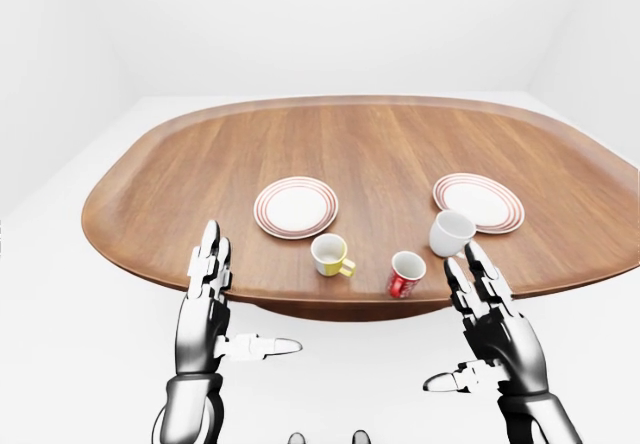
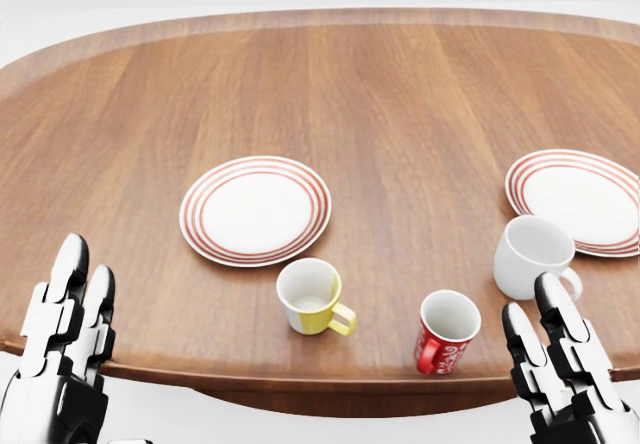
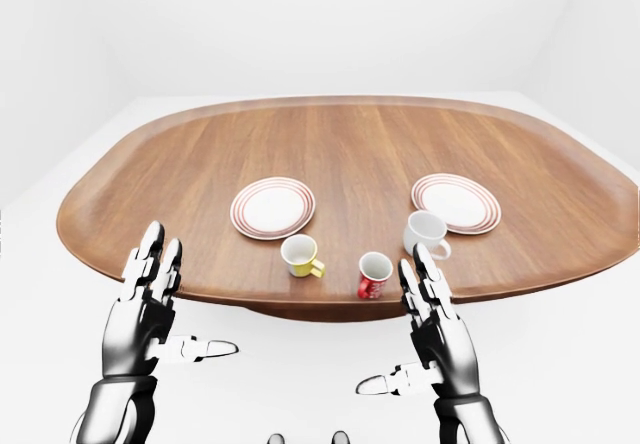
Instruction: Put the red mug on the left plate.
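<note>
Both hands up and empty, palms facing each other below the near rim of the oval wooden worktop [image 2: 400, 94]. Left hand [image 1: 212, 314] spread wide — fingers straight up, thumb jutting sideways toward the right hand, gripping nothing. Right hand [image 1: 497, 329] likewise splayed, fingers raised, thumb pointing back toward the left hand, nothing held.

Red mug [image 2: 445, 332] upright at the worktop's near edge, just left of the right hand's fingertips in the head view, not touched; white pattern on its side, handle turned to the view's left. Well to the right of the left hand.

Yellow mug [image 2: 312, 298] standing upright left of the red mug, clearly apart from it, handle toward the right hand. White mug [image 2: 532, 257] above the right hand's fingertips in the head view, upright, its handle partly hidden behind those fingers.

Left plate [image 2: 256, 210] — white with red rings — lying flat, up and to the right of the left hand, just above the yellow mug in the head view, bare. Right plate [image 2: 580, 202], same pattern, above the right hand and beyond the white mug, cut off by the head view's right edge.
</note>
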